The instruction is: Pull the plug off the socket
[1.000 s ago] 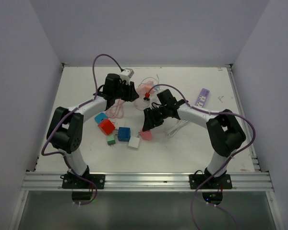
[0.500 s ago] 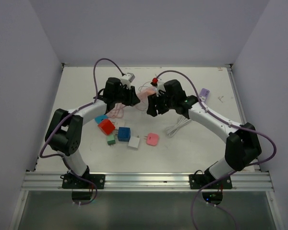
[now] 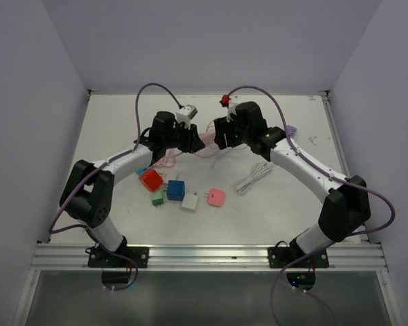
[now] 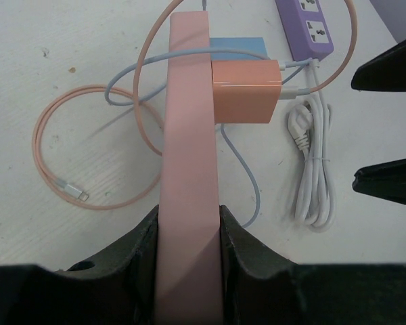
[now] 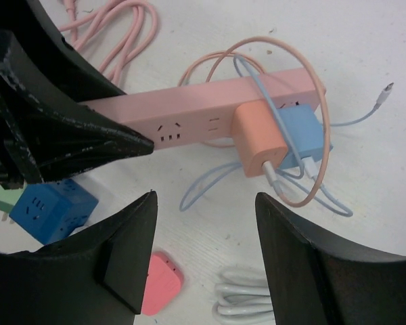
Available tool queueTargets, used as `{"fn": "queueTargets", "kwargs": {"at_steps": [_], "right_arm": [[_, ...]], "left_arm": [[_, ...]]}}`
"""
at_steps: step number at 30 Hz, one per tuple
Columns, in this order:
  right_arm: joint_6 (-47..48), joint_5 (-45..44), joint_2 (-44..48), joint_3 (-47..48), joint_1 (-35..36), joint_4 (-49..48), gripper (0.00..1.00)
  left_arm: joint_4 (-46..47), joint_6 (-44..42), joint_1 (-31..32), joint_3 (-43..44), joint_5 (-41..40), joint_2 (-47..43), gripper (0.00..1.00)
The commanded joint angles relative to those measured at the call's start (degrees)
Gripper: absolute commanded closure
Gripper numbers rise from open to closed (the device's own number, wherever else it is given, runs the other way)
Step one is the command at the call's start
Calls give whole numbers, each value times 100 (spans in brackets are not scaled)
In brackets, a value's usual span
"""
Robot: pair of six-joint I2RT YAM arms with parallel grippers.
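Left gripper (image 4: 188, 230): fingers closed firmly on the near end of the pink power strip (image 4: 188, 135). Right gripper (image 5: 204, 203): fingers spread wide, holding nothing, apart from the strip. Orange plug (image 4: 245, 91): seated in the strip's side near its far end, with a blue adapter (image 5: 306, 139) touching it.

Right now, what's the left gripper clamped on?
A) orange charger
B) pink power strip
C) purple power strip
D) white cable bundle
B: in the left wrist view the left gripper has a finger pressed on each side of the pink power strip, with the orange charger plugged in further along it.
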State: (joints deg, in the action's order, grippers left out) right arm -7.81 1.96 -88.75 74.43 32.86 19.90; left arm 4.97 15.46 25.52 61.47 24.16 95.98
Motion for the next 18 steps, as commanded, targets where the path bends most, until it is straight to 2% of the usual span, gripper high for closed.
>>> {"fn": "queueTargets", "kwargs": {"at_steps": [1,6,12,18], "right_arm": [[87,-432,24,273,-43,40,36],[43,-459,-54,378,-201,92,37],[-62,-39,-239,379,-421,137,43],[-133,279,-389,282,-500,84,44]], "left_arm": [[417,-61,120,75,273,-370,100],[355,-140,225,102,317,-475,100],[320,-193,252,137,370,-581,100],[276,-237,261,198,493,-634,100]]}}
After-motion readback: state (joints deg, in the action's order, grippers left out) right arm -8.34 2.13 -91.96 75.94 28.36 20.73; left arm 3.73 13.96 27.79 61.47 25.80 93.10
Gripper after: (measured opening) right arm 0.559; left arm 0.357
